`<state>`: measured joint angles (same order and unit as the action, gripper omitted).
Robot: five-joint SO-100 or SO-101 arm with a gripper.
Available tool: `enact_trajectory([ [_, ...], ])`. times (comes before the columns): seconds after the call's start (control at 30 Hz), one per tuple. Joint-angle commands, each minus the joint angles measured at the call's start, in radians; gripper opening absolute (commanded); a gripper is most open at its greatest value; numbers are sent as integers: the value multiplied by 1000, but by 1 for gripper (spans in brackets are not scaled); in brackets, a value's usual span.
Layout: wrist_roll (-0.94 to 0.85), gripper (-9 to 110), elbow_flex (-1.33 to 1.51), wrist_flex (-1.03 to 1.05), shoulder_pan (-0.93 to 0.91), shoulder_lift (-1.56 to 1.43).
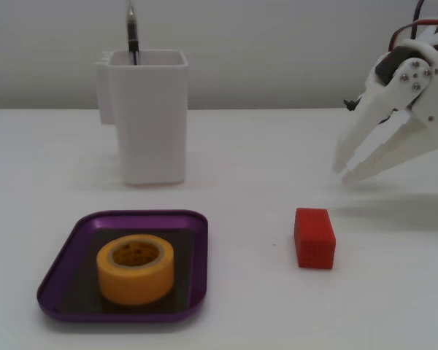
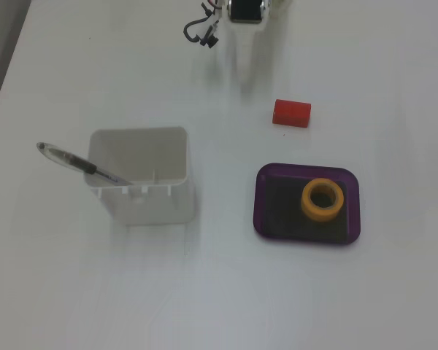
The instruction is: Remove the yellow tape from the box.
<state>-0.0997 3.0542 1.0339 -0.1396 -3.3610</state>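
The yellow tape [image 1: 135, 268] is a thick yellow-orange roll lying flat in the purple box [image 1: 66, 259], a shallow tray at the front left in a fixed view. Another fixed view shows the tape [image 2: 323, 198] in the right half of the box [image 2: 266, 219]. My white gripper [image 1: 344, 173] hangs above the table at the right, far from the box, fingers pointing down-left. Its jaws stand slightly apart and hold nothing. From above, only the arm [image 2: 244, 10] at the top edge shows clearly; the white fingers blend into the table.
A red block [image 1: 314, 238] lies on the table between gripper and box; it also shows from above [image 2: 291, 112]. A tall white container [image 1: 147, 117] with a pen [image 2: 80, 165] in it stands behind the box.
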Motion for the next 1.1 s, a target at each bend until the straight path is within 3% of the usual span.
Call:
enact_trajectory([
  [0.0, -6, 0, -121, -9, -6, -34],
  [0.23, -153, 0, -348, -32, 66, 118],
  [0.43, -253, 2, -623, -31, 80, 600],
  [0.7, -364, 20, -1177, 87, 179, 1298],
  [1.07, -365, 17, -1749, 124, 285, 1942],
])
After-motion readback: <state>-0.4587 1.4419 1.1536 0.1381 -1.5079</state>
